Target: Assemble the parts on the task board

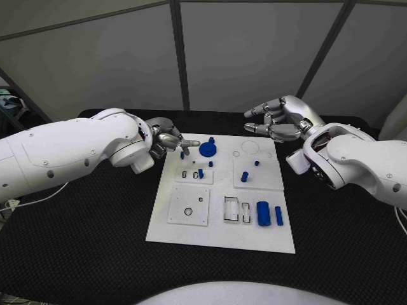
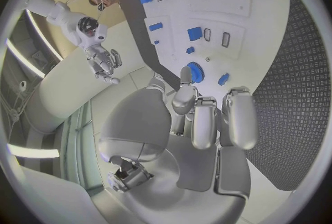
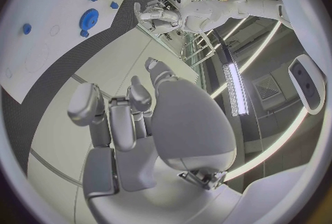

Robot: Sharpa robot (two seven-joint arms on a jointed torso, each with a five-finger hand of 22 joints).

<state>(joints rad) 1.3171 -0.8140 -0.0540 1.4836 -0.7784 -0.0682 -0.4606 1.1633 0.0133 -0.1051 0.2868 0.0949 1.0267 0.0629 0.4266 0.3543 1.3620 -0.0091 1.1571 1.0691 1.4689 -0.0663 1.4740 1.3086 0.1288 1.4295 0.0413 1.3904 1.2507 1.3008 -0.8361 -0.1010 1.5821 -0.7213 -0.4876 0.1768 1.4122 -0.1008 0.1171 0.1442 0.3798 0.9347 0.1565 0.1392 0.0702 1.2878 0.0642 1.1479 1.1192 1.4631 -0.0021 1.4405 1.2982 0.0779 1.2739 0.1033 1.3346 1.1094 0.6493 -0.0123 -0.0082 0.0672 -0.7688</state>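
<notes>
White task board (image 1: 217, 216) carries scattered blue parts (image 1: 263, 213); both hands hover empty, fingers apart.

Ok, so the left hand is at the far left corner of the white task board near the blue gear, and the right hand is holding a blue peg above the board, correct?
Not quite. The right hand holds nothing: the head view and right wrist view show its fingers curled on no part, beyond the far right corner of the white task board. The left hand is at the far left corner near the blue gear.
</notes>
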